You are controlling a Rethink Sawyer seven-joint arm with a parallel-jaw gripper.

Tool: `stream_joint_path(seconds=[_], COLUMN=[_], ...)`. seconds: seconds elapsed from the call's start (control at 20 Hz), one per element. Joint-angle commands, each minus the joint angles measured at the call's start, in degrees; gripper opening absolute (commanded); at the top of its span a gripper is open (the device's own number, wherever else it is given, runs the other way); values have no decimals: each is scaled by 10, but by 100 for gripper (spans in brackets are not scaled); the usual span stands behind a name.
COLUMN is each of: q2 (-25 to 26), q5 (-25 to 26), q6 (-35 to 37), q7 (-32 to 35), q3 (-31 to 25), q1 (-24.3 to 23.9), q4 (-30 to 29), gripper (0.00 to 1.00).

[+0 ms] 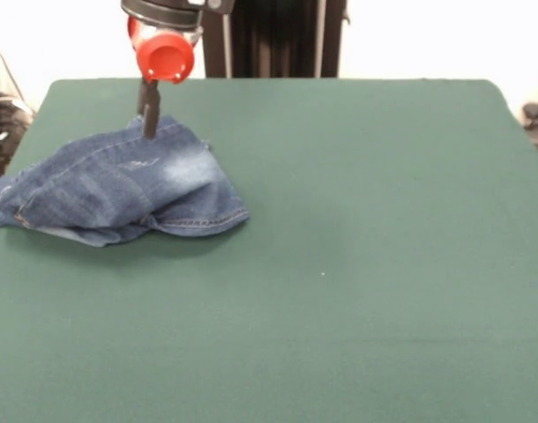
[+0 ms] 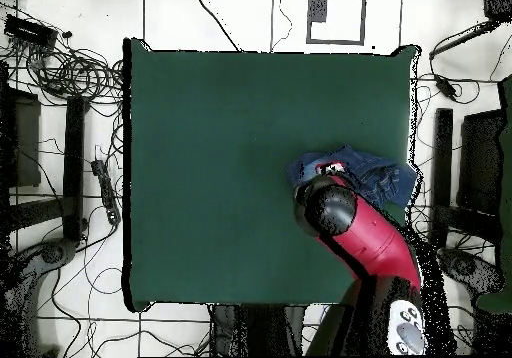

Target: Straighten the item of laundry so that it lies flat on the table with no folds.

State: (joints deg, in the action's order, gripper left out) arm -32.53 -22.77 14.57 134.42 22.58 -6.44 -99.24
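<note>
Gripper (image 1: pixel 150 123) hovers above the jeans (image 1: pixel 119 189) at their 12 o'clock edge; bundle's long axis runs 9–3. Can't tell if it's clenched.

jeans (image 1: pixel 119 189) on table (image 1: pixel 357 264), gripper (image 1: pixel 150 123) above

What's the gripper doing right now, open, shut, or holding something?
Gripper: above the far edge of the crumpled blue denim jeans; whether it is open or shut cannot be told.
</note>
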Motion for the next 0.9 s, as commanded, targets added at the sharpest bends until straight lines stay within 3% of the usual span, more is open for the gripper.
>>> stream_joint_path(seconds=[0.05, 0.25, 0.6, 0.9], q2=[-10, -5, 39, 69], q5=[29, 35, 38, 53], q6=[123, 109, 66, 36], q7=[56, 38, 1, 41], q3=[31, -5, -124, -97], q1=[35, 6, -65, -39], q4=[34, 6, -28, -8], gripper=[100, 100, 100, 100])
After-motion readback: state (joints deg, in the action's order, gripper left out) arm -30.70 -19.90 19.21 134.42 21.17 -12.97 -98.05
